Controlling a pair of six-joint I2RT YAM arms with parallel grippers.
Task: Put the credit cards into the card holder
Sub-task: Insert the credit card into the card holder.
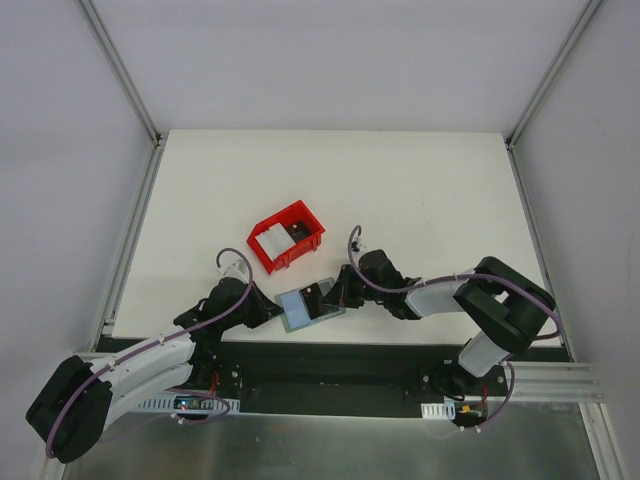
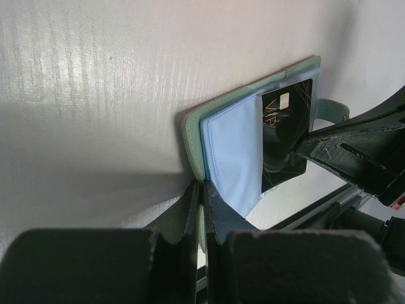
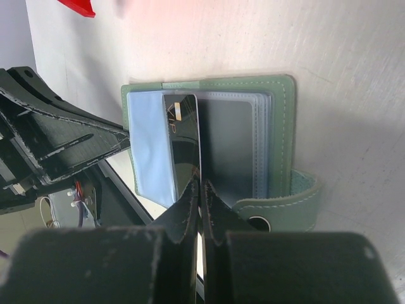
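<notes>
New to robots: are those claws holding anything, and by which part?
Left gripper pinches the card holder by its edge; right gripper pinches the black VIP card by its near end.

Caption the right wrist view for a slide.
Right gripper pinching a dark card by its edge over the open green card holder.

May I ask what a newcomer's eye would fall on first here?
The open card holder lies at the near edge of the table, pinched at one side by the left hand. Over it, the right hand grips a dark credit card. Behind, a red bin holds pale cards.
</notes>
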